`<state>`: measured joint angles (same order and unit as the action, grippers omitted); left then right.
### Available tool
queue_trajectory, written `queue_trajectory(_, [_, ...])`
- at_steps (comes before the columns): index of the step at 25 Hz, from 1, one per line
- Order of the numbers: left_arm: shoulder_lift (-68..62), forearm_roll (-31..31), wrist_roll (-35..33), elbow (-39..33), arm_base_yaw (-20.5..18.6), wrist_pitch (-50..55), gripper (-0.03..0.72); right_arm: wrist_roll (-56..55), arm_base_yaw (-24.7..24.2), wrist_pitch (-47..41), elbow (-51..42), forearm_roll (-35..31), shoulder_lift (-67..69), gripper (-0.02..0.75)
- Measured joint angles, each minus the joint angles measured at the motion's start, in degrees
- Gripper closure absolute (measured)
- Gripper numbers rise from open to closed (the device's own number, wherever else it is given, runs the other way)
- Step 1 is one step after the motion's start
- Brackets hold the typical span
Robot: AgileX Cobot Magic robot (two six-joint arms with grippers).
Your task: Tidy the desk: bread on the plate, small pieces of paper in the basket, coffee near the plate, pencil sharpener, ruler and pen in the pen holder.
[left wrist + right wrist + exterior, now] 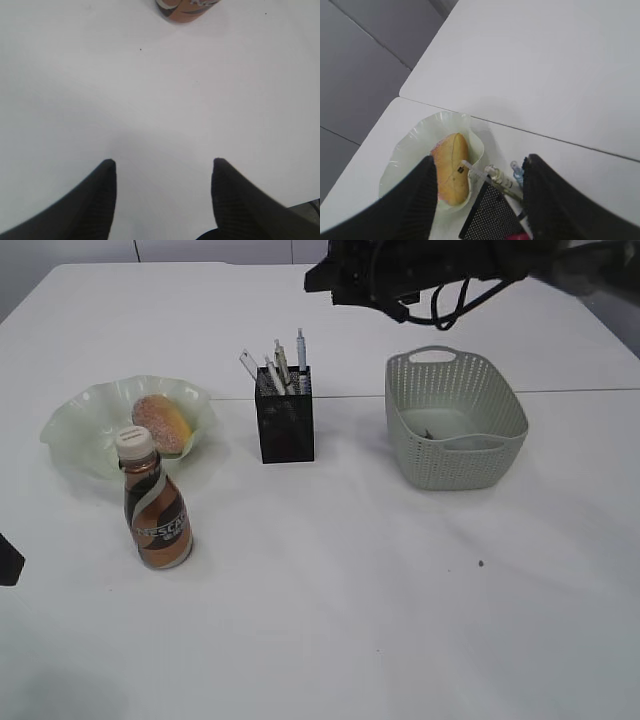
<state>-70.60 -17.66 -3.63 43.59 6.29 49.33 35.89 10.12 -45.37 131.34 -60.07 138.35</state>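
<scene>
Nearest the exterior camera, at about eight o'clock on the white table (330, 620), stands the coffee bottle (156, 510) just beside the plate (75, 430), which holds the bread (162, 424). At the centre, the pen holder (285, 422) has pens and the clear ruler (251, 367) sticking out; the sharpener cannot be made out. At three o'clock the basket (455, 420) shows dark scraps, likely the paper (428, 434). Everything visible looks placed, so little seems left. Left gripper (162, 172) hangs open and empty over bare table; right gripper (479, 175) is open and empty above the holder.
</scene>
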Motion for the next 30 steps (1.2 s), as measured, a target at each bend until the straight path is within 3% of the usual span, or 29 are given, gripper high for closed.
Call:
queue_trajectory(4, [0.00,0.00,0.00,0.00,0.00,-0.75,0.246,-12.10,0.00,-6.67,0.00,11.01,-4.59,0.331])
queue_trajectory(10, [0.00,0.00,0.00,0.00,0.00,-1.26,0.246,-31.09,0.00,-22.74,0.00,34.69,-9.65,0.332])
queue_trajectory(14, [0.00,0.00,0.00,0.00,0.00,-0.79,0.246,-37.76,0.00,-25.57,0.00,44.66,-11.54,0.344])
queue_trajectory(22, [0.04,-0.10,0.00,0.00,0.00,0.00,0.265,-39.74,0.00,-25.96,-2.62,52.35,-17.06,0.348])
queue_trajectory(30, [5.97,0.92,0.00,0.00,0.00,2.45,0.340,-39.88,0.00,-25.96,-23.91,55.74,-28.28,0.350])
